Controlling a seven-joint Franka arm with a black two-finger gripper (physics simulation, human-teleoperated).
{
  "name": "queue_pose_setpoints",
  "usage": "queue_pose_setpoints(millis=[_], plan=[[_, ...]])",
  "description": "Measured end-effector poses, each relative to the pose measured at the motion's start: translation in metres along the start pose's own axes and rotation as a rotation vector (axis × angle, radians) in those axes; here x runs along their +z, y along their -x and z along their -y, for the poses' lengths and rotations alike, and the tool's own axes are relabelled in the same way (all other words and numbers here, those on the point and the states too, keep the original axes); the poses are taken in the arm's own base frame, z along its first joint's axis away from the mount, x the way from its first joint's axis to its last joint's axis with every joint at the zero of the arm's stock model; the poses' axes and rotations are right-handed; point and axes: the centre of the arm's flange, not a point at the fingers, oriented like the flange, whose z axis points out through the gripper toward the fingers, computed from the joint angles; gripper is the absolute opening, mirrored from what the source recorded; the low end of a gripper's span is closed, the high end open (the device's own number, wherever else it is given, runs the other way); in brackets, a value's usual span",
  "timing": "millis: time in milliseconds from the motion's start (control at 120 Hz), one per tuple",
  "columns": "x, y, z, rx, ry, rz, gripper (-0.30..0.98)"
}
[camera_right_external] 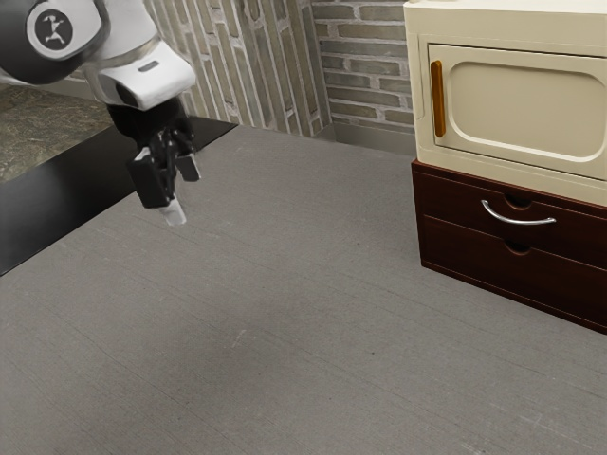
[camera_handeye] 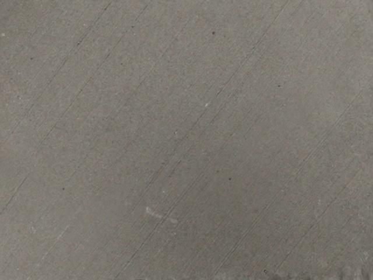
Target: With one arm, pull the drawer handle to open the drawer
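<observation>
My black two-finger claw [camera_right_external: 181, 192] stands wide; I should centre it across the curved silver metal handle [camera_right_external: 518, 222] before closing.

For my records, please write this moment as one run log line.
tool: open, empty, above table | silver handle: untouched | upper drawer: shut | lower drawer: shut | pull: not begun

Cream cabinet [camera_right_external: 512, 27], dark drawer unit [camera_right_external: 531, 282] cut off at exterior view's right edge; arm [camera_right_external: 142, 78] at upper left.
</observation>
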Motion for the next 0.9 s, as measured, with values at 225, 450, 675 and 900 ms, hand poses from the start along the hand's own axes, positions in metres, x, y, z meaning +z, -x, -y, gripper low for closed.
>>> queue_pose_setpoints(millis=[225,450,675,900], plan=[[0.029,-0.092,-0.069,0.429,0.023,0.013,0.69],[0.024,-0.152,-0.093,0.707,-0.069,-0.141,0.69],[0.059,-0.206,-0.083,0.832,-0.127,-0.221,0.69],[0.083,-0.233,-0.054,0.843,-0.273,-0.179,0.64]])
